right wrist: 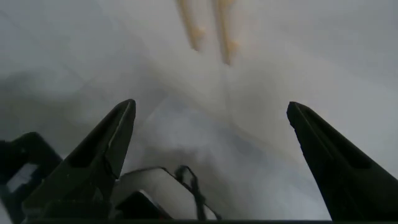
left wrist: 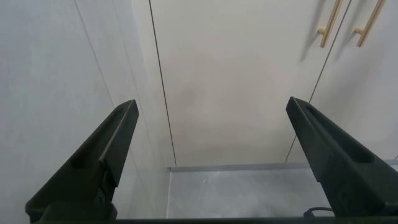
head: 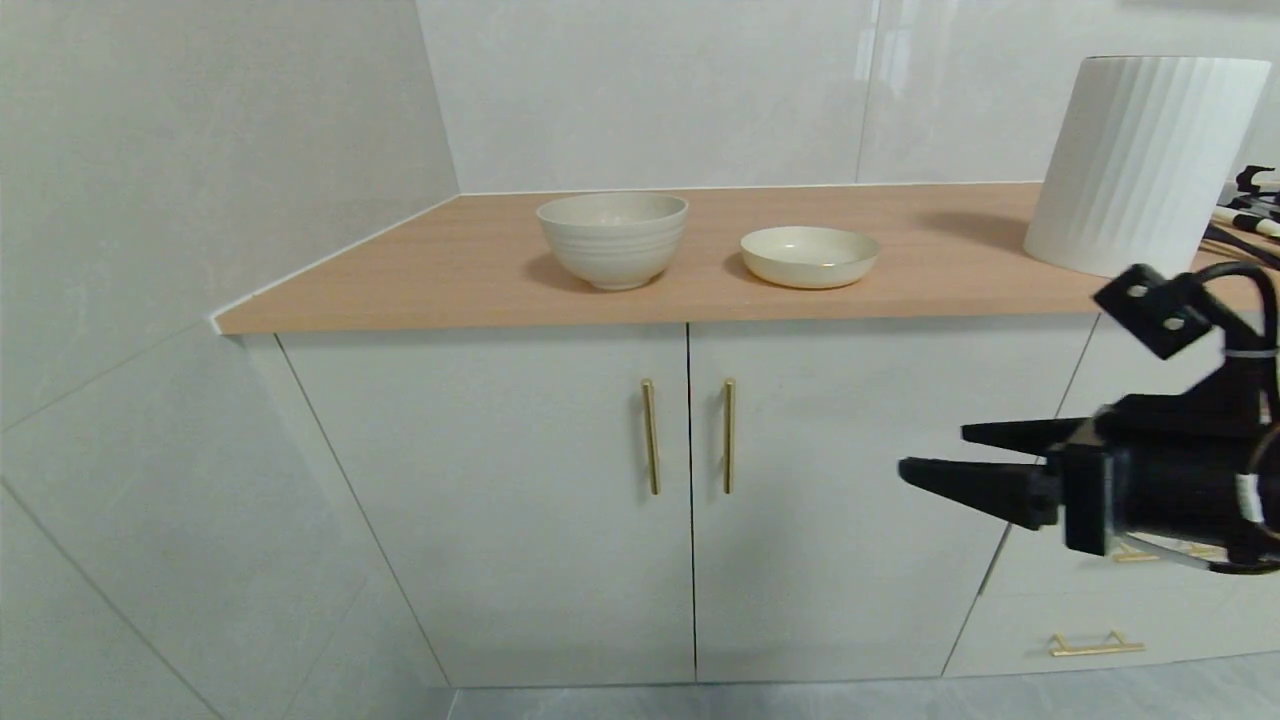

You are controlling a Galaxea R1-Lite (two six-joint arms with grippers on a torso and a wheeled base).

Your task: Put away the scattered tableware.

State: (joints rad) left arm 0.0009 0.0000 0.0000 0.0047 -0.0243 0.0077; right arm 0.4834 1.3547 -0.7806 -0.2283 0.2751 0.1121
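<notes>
A deep cream ribbed bowl (head: 613,237) stands on the wooden countertop (head: 480,270). To its right sits a shallow cream dish (head: 809,255). Below them are two shut white cabinet doors with gold handles (head: 651,436), also seen as gold handles (left wrist: 329,25) and gold handles (right wrist: 208,31) in the wrist views. My right gripper (head: 935,455) hangs open in front of the right door, below counter height, holding nothing. My left gripper (left wrist: 211,109) is open too, low down by the cabinet's left door and the grey floor.
A tall white ribbed container (head: 1140,160) stands at the counter's right, with dark utensils (head: 1250,215) beyond it. Tiled walls close the left side and back. A drawer with a gold pull (head: 1095,645) lies low on the right.
</notes>
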